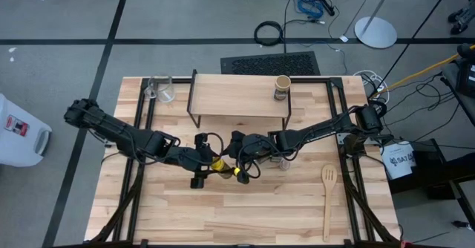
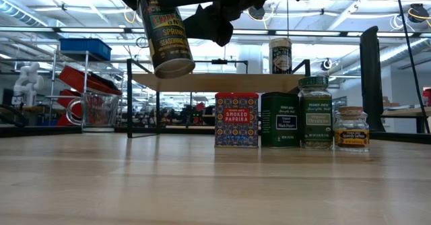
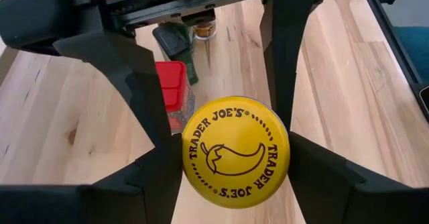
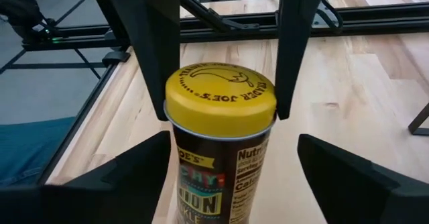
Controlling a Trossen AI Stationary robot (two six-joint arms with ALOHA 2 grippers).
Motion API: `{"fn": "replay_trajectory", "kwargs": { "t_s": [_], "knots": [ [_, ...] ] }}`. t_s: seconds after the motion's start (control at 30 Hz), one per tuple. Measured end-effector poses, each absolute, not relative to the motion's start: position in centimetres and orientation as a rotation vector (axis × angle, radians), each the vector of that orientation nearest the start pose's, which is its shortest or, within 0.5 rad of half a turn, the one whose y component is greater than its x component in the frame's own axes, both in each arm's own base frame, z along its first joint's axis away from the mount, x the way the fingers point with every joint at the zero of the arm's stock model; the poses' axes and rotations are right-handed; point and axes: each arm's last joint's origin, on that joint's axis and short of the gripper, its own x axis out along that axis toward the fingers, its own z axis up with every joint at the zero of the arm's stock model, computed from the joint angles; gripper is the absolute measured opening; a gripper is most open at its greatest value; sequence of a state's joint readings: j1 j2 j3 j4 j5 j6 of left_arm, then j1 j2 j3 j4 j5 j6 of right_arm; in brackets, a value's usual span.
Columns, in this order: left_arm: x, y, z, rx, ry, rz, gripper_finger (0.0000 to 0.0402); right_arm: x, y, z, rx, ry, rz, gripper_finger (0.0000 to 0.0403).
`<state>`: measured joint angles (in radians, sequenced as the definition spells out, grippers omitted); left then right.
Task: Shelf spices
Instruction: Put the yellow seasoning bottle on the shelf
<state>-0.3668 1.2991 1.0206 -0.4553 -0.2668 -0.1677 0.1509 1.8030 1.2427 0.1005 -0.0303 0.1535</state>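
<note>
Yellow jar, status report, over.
Left gripper shut on yellow jar, raised off table. Right gripper open, astride it. Tan jar already on shelf.

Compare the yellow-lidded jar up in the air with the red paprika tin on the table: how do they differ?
The yellow-lidded jar is round, hangs tilted above the table, clamped in the left gripper; the red paprika tin is square-sided and stands upright on the table, untouched. Both are small spice containers.

Both arms reached in to mid-scene: the left hand [image 1: 213, 166] was clamped shut, the right hand [image 1: 243, 168] spread open beside it.
</note>
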Motion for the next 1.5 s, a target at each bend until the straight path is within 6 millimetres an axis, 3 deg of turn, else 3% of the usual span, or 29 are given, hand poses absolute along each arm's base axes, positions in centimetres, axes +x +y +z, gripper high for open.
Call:
{"fn": "replay_trajectory", "kwargs": {
  "t_s": [0.23,0.6,1.07,1.23,1.5],
  "knots": [
    [25.69,-9.05,28.41,0.069,0.701,-0.037,0.0242,40.2,6.29,23.82,0.137,0.475,0.169,0.0283],
    [25.71,-9.04,28.43,0.07,0.698,-0.033,0.0242,40.3,6.37,24.07,0.151,0.449,0.195,0.0272],
    [25.73,-9.04,28.46,0.093,0.692,-0.034,0.0242,40.29,6.34,24.06,0.158,0.452,0.211,0.0188],
    [25.73,-9.05,28.47,0.092,0.692,-0.034,0.0242,40.29,6.34,24.04,0.158,0.453,0.212,0.0177],
    [26.1,-9.1,28.89,0.074,0.631,-0.019,0.0299,40.28,6.37,24.05,0.161,0.453,0.219,0.0178]
  ]
}}
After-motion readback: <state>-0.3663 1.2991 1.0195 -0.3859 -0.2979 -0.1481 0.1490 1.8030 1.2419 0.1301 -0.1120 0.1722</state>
